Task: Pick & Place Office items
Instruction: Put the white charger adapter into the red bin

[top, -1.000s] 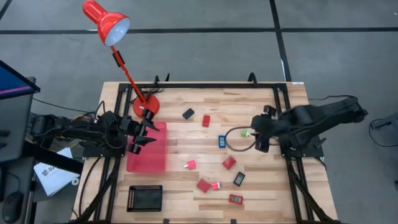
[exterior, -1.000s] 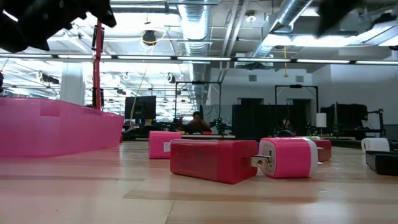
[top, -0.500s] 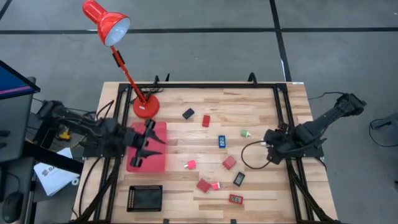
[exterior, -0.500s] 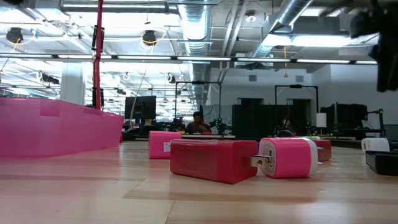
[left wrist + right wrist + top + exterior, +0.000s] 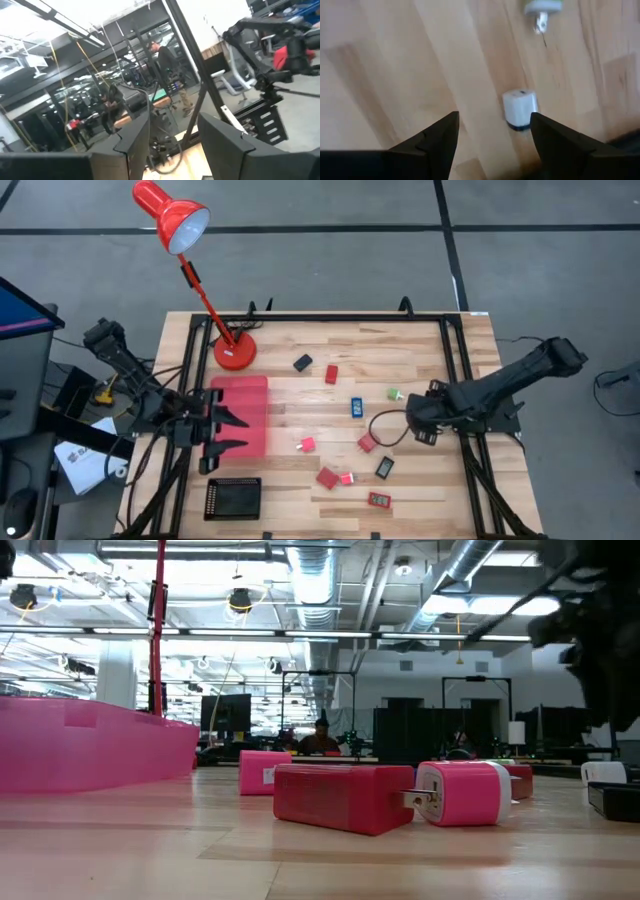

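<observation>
About ten office items [image 5: 369, 441] lie loose on the surface right of the red tray [image 5: 238, 416]; none visibly sorted. Right gripper [image 5: 413, 423] beside them, jaws apart, empty. Left gripper [image 5: 233, 431] over tray, jaws parted, empty.

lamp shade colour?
Red outside, white inside; lamp shade shows best in the high view.

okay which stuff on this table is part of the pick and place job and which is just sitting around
Job:
small red blocks
black block
blue block
green piece
red tray
black tray

Lying about:
red lamp
paper
</observation>
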Motion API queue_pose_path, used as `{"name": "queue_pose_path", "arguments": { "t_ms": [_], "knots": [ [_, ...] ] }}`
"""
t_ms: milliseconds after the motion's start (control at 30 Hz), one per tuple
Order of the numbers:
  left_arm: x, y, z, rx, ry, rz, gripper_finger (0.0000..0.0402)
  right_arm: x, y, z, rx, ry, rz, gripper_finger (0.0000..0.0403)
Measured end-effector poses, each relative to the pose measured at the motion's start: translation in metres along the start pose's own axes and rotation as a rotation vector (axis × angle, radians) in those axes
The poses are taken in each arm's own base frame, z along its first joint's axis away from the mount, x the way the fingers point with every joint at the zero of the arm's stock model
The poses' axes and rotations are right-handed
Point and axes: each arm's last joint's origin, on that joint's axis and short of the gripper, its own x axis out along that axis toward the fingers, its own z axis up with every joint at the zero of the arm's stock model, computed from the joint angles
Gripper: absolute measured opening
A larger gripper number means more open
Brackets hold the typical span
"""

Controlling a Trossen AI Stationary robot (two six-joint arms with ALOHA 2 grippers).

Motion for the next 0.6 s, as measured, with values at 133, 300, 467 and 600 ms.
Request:
{"name": "queue_pose_path", "arguments": {
  "t_ms": [133,300,467,600],
  "knots": [
    [0.001,-0.001,0.000,0.019,0.000,0.001,0.0163,0.005,0.001,0.024,0.020,0.090,-0.002,0.0240],
    [0.001,0.000,0.000,0.029,-0.002,0.002,0.0163,0.009,0.000,0.060,-0.054,0.258,-0.043,0.0240],
    [0.001,-0.001,0.000,0.026,-0.002,0.001,0.0163,0.024,-0.001,0.083,-0.240,0.449,-0.110,0.0240],
    [0.001,-0.001,0.000,0.007,0.000,0.000,0.0163,0.044,-0.009,0.086,-0.319,0.565,-0.104,0.0240]
  ]
}}
